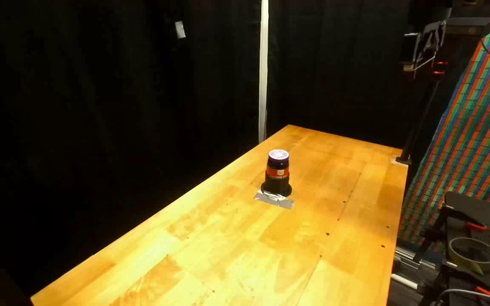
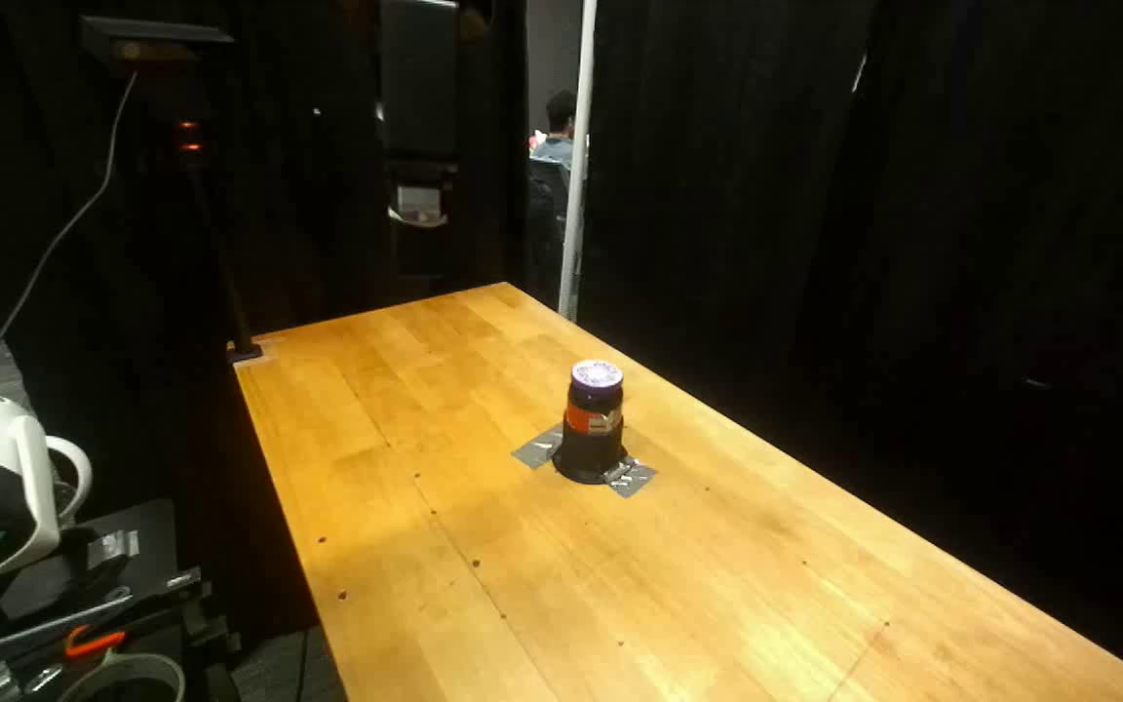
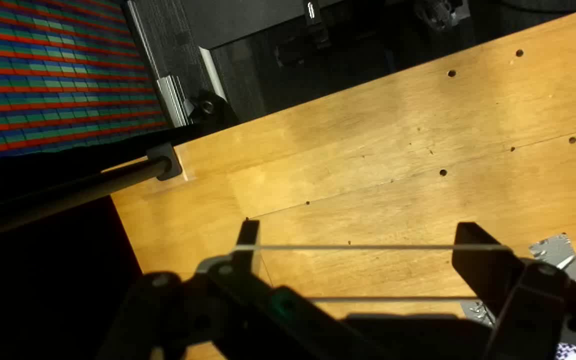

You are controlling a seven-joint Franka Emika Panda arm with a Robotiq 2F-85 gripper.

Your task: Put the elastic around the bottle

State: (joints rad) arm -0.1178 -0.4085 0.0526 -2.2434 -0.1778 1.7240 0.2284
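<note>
The bottle is a dark jar with an orange-red label and a white and purple lid. It stands upright on the table in both exterior views (image 1: 277, 171) (image 2: 595, 417). Its black round base (image 1: 276, 187) is taped down. In the wrist view only part of the bottle's lid (image 3: 568, 352) shows at the lower right edge. My gripper (image 3: 358, 227) is open, with its fingers wide apart. The elastic (image 3: 355, 247) is stretched around both fingers as two pale parallel strands. The gripper is above the table and off to one side of the bottle. It is hard to make out in the exterior views.
Silver tape (image 1: 272, 199) (image 2: 630, 478) lies beside the base. A dark pole (image 3: 168, 165) is fixed at a table corner; it also shows in an exterior view (image 2: 240, 346). The wooden table (image 1: 228, 250) is bordered by black curtains. A side cart (image 2: 133, 546) holds tools.
</note>
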